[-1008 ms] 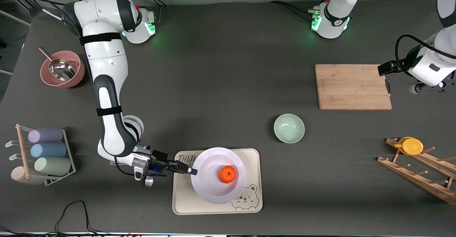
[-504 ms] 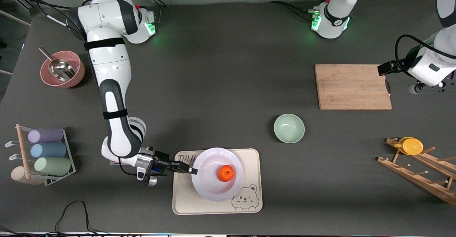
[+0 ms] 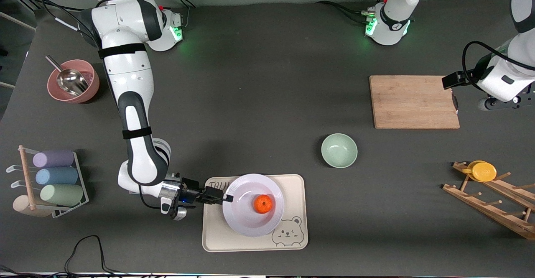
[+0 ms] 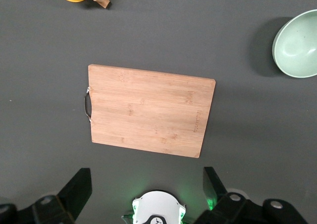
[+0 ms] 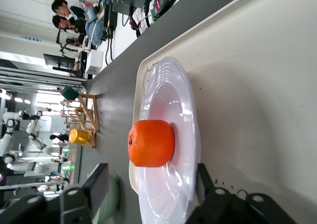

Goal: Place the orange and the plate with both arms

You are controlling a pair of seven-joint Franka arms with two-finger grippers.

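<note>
The orange (image 3: 263, 204) lies in the white plate (image 3: 242, 219), which rests on the cream bear tray (image 3: 294, 186) near the front camera. My right gripper (image 3: 225, 197) is at the plate's rim on the side toward the right arm's end of the table. In the right wrist view the orange (image 5: 151, 142) sits in the plate (image 5: 173, 194), and the right gripper (image 5: 151, 184) is open with the rim between its jaws, close to one finger. My left gripper (image 4: 146, 187) is open and empty, high over the table by the cutting board, and waits.
A pale green bowl (image 3: 339, 150) stands farther from the front camera than the tray. A wooden cutting board (image 3: 413, 101) lies toward the left arm's end, and a wooden rack with a yellow cup (image 3: 484, 171) is nearer the camera. A pink bowl with a scoop (image 3: 73, 81) and a rack of cups (image 3: 54, 177) are at the right arm's end.
The plate with the orange has come down onto the bear tray and shifted slightly toward the right arm's end. The right forearm has swung a little. The left arm has barely moved.
</note>
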